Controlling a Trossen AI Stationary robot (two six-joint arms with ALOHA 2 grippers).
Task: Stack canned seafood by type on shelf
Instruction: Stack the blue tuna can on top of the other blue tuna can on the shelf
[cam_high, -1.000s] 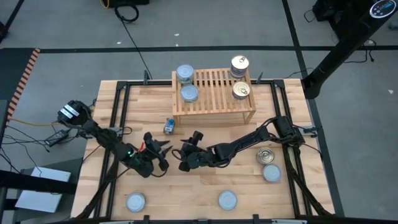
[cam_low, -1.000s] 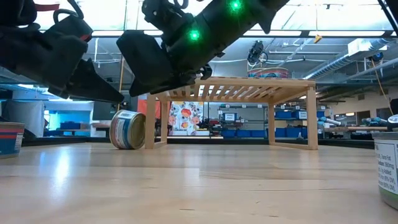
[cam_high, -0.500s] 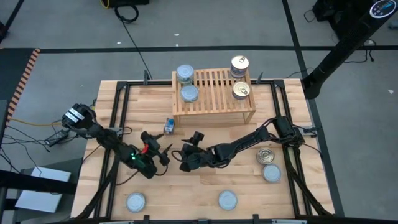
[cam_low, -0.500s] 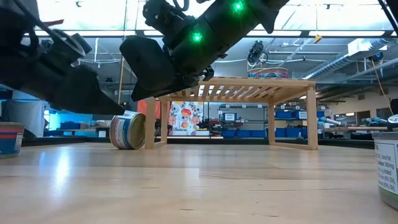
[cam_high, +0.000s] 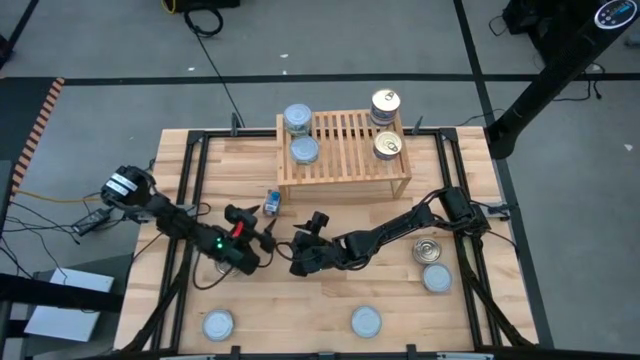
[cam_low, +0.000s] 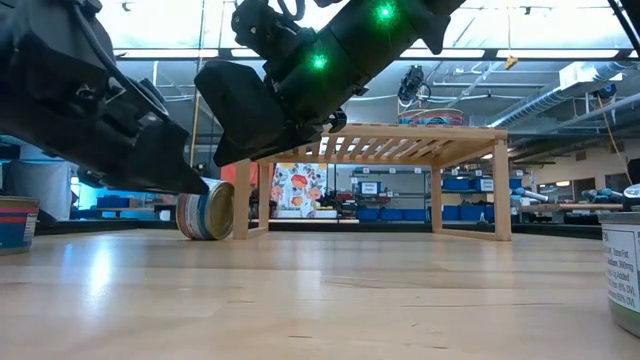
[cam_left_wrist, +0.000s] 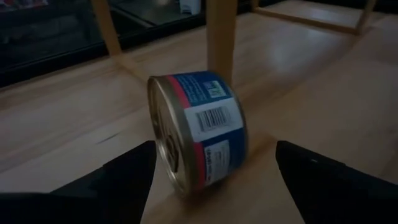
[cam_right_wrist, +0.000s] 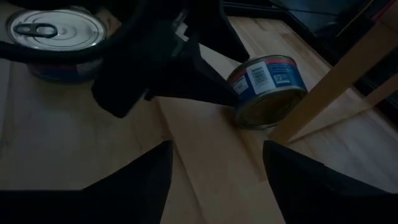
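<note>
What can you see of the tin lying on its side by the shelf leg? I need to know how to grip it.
The tin is short, round and metal, with a blue label, a pink band and a barcode. It rests on its curved side on the wooden table, flat ends upright, beside the shelf leg. The left gripper is aimed at it with open jaws either side, not touching.

In the low view, the dark left arm (cam_low: 90, 110) covers part of the small blue-and-white labelled tin lying on its side (cam_low: 208, 208). At that picture's right edge, another labelled tin (cam_low: 624, 275) is cut off. A blue tin (cam_low: 15, 222) is cut off at its left edge.
</note>
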